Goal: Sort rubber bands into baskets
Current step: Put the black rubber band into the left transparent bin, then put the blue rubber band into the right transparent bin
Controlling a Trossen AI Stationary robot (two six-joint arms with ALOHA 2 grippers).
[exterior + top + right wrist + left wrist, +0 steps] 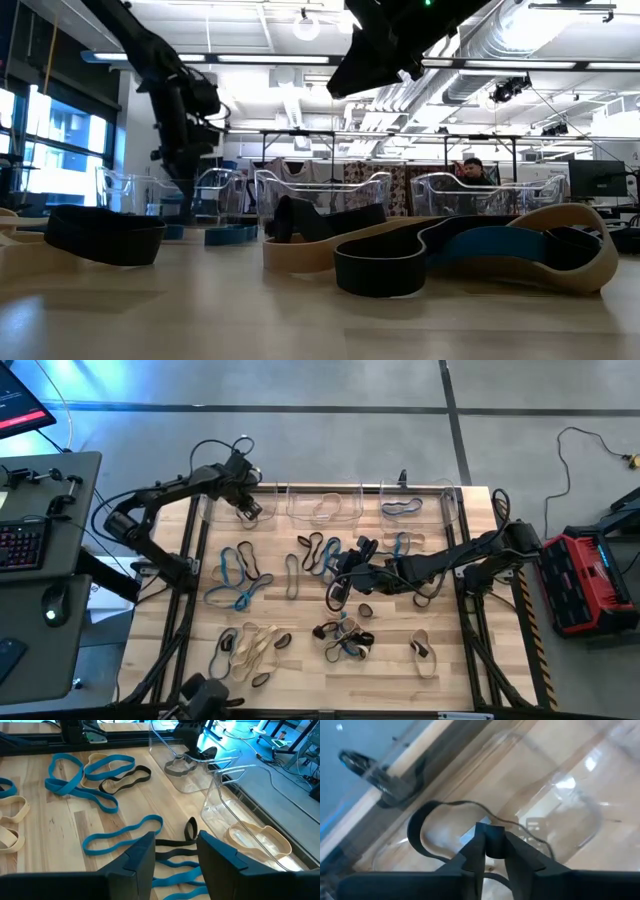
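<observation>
Left wrist view places the left gripper [489, 851] over the left basket [570, 815], its fingers nearly together, a black rubber band [420, 827] draped at their tips; whether it is still pinched cannot be told. Advice: part the fingers fully inside the basket rim and lift straight up, so the loop does not cling. The band looks thin, floppy and wavy-edged. The right gripper [175, 852] hovers part-spread above loose bands, well right of that basket.
</observation>
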